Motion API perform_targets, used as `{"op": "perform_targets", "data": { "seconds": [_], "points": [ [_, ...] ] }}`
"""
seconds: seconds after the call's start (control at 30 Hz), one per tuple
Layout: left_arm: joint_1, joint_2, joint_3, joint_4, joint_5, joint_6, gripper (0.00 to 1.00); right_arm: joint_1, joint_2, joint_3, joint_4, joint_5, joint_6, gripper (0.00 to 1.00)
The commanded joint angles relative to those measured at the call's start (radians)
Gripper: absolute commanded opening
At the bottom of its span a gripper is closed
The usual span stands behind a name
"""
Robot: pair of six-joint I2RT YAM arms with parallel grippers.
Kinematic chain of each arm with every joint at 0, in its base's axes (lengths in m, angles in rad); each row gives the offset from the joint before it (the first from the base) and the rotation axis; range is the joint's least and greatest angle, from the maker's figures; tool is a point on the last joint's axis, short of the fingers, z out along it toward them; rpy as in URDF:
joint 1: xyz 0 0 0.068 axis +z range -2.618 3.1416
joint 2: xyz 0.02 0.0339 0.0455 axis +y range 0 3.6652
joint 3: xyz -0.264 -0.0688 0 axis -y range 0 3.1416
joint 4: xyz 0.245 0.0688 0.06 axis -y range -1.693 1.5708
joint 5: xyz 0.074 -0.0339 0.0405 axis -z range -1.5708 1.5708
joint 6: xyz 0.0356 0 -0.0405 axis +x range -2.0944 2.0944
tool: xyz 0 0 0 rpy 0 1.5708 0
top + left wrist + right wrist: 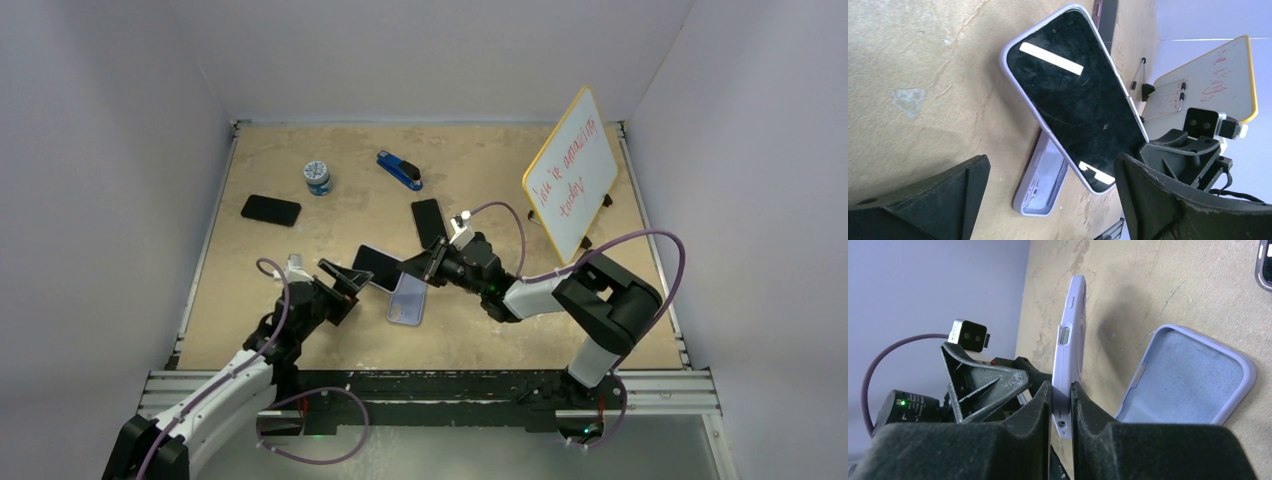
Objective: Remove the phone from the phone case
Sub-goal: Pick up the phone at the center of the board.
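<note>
The phone (378, 266), with a black screen and lilac edges, hangs tilted above the table, out of the case. My right gripper (425, 262) is shut on its right end. In the right wrist view the phone (1071, 340) stands edge-on, pinched between the pads (1088, 410), port end toward the camera. The empty lilac phone case (408, 299) lies open side up on the table below it, and it shows as the case (1193, 377) and the case (1042, 181) in the wrist views. My left gripper (341, 282) is open beside the phone's (1073, 90) left end, touching nothing.
A second dark phone (430, 221) lies just behind the right gripper and a third (270, 209) at the far left. A small jar (318, 177) and a blue stapler (400, 170) sit at the back. A whiteboard (572, 175) stands on an easel at the right.
</note>
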Motion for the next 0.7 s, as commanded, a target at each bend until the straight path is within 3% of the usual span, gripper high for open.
{"op": "perform_targets", "data": {
  "seconds": [0.0, 0.2, 0.43, 0.53, 0.67],
  "points": [
    [0.004, 0.052, -0.005, 0.159, 0.029, -0.011, 0.99, 0.003, -0.055, 0.019, 0.107, -0.003, 0.047, 0.00],
    [0.006, 0.131, -0.023, 0.340, 0.096, 0.007, 0.97, 0.003, -0.043, -0.016, 0.223, -0.091, 0.116, 0.00],
    [0.006, 0.105, -0.043, 0.416, 0.082, -0.004, 0.92, 0.004, -0.038, -0.054, 0.413, -0.089, 0.193, 0.00],
    [0.006, 0.101, -0.043, 0.490, 0.075, -0.008, 0.85, 0.003, -0.022, -0.049, 0.469, -0.122, 0.206, 0.00],
    [0.006, 0.099, -0.043, 0.546, 0.064, 0.007, 0.65, 0.004, -0.020, -0.068, 0.533, -0.138, 0.209, 0.00]
  ]
}}
